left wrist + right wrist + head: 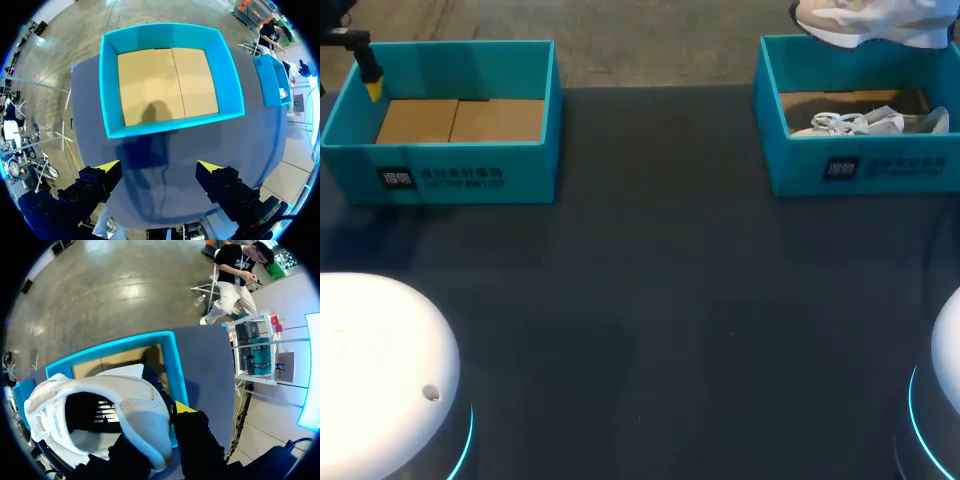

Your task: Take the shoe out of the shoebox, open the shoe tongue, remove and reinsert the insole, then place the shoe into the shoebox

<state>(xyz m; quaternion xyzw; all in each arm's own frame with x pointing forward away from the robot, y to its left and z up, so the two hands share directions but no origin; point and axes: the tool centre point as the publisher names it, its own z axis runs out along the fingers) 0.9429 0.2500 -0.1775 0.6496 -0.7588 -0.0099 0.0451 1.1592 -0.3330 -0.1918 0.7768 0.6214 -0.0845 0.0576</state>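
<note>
White low-cut sneaker right up against the right wrist camera, pinched by the right gripper above the right-hand teal cardboard shoebox.

Its mouth faces the lens: dark inside, striped print on the insole, stitched collar. One yellow-tipped finger presses the outside of the sidewall; the other is hidden by the shoe, which also covers most of the box floor. The head view only catches a slice of it at the upper right edge of the frame, but shows a second white shoe with loose laces lying in that box. Upper left, the left-hand teal shoebox shows bare brown cardboard; the left gripper hangs in front of it over the dark table, fingers spread wide.
</note>
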